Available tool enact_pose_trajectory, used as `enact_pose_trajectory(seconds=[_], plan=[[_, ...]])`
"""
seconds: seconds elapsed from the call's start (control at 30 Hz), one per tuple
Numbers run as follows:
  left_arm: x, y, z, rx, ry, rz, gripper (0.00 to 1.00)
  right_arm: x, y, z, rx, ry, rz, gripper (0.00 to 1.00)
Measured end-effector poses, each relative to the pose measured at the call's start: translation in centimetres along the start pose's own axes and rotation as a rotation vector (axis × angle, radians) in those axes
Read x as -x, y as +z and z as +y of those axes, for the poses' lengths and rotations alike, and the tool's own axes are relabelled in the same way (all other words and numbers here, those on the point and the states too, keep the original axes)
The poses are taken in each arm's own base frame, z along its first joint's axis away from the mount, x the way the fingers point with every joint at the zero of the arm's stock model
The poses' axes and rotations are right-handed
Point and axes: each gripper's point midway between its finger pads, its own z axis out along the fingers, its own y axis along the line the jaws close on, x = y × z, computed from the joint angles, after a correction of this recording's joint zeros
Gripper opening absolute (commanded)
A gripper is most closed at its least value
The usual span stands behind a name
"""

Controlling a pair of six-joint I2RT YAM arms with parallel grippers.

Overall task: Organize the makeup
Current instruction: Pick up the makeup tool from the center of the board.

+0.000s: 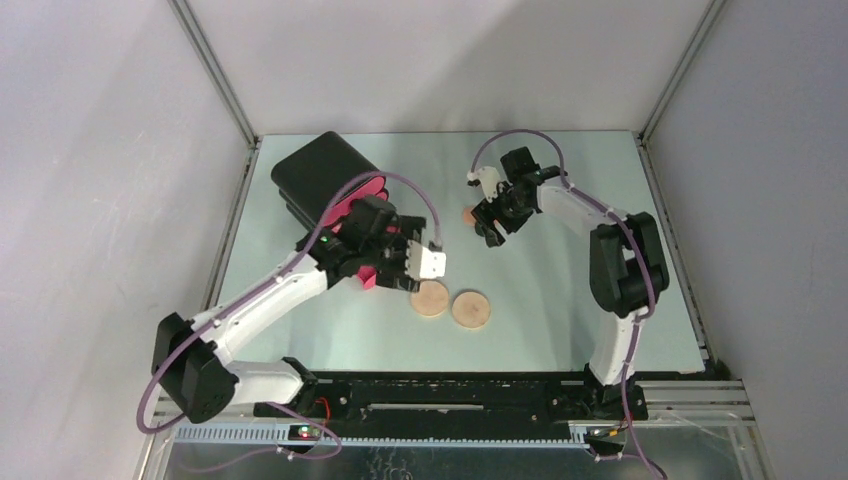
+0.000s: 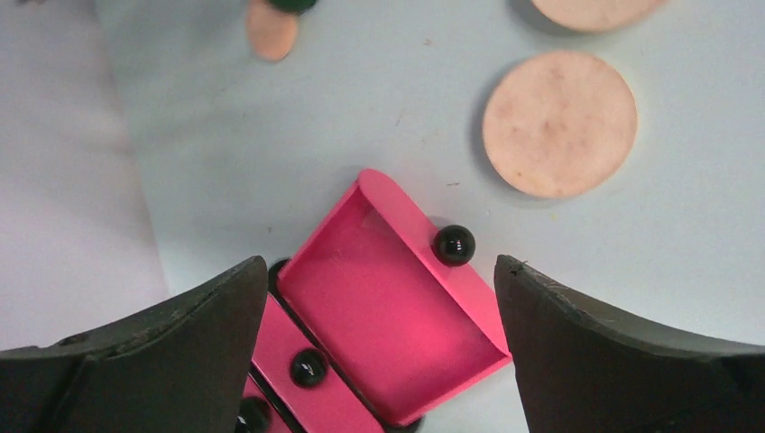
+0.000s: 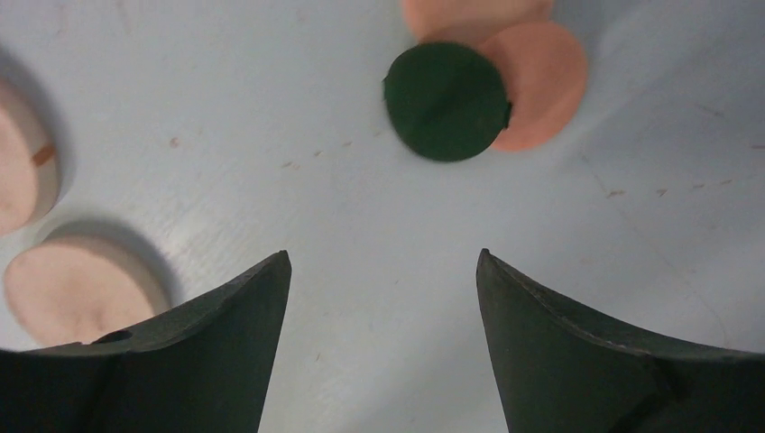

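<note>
Left tool [image 2: 379, 271] open, jaws spread either side of pulled-out pink drawer [image 2: 388, 316], nothing held. Drawer juts from black box [image 1: 315, 175]; black knob [image 2: 454, 244] on its front. Right tool [image 3: 383, 257] also open, empty, hovering over dark-green round [image 3: 447, 101], which overlaps peach round [image 3: 544, 86] on surface [image 1: 560, 300]. Tan disc [image 1: 430, 298] and second tan disc [image 1: 470, 309] lie just beside each other near drawer, at front middle of surface.
</note>
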Motion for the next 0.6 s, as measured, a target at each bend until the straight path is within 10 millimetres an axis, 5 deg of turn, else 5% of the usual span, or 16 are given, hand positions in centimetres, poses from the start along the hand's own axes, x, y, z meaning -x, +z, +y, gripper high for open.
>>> enact_pose_trajectory(seconds=[0.27,0.6], plan=[[-3.0,-4.9,5.0,0.276,-0.51,-0.079,1.0,2.9,3.3,-2.3,-0.067,0.014,0.009,0.75],[-6.5,-9.6,7.9,0.474,-0.809,-0.1,1.0,2.3,5.9,-1.8,-0.049,0.022,0.055,0.51]])
